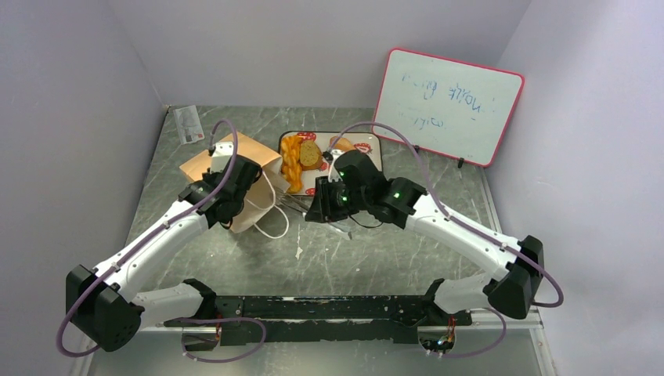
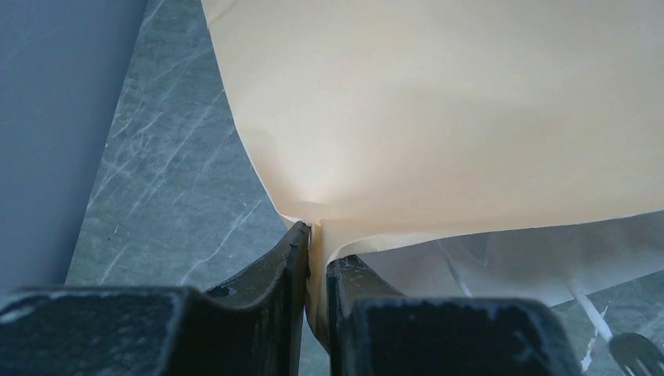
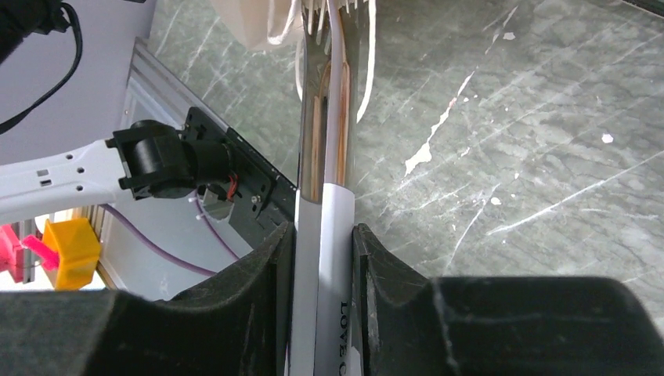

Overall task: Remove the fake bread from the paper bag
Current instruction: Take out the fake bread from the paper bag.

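Bread [image 1: 293, 162] lay heaped on the strawberry-print tray [image 1: 365, 142] at the back of the table [image 1: 376, 251], among it a braided twist and a round brown slice, all of it outside the paper bag [image 1: 243, 153]. The bag lay on its side just left of the tray, its mouth and white cord handles [image 1: 270, 221] turned toward the right arm.

The left gripper [image 2: 315, 243] had its fingers pressed together on a fold of the bag's paper near the opening, holding it in place. The right gripper [image 3: 322, 235] was clamped on the handle end of silver tongs [image 3: 329, 117], whose tips pointed at the bag's mouth and lay near the cords. No bread showed between the tong tips.

Several pieces had plainly been unloaded, so the job looked well advanced. Whether any loaf was left inside could not be told, since no view looked into the bag. If one was, what was left appeared to be another reach with the tongs into the opening and a carry to the tray.
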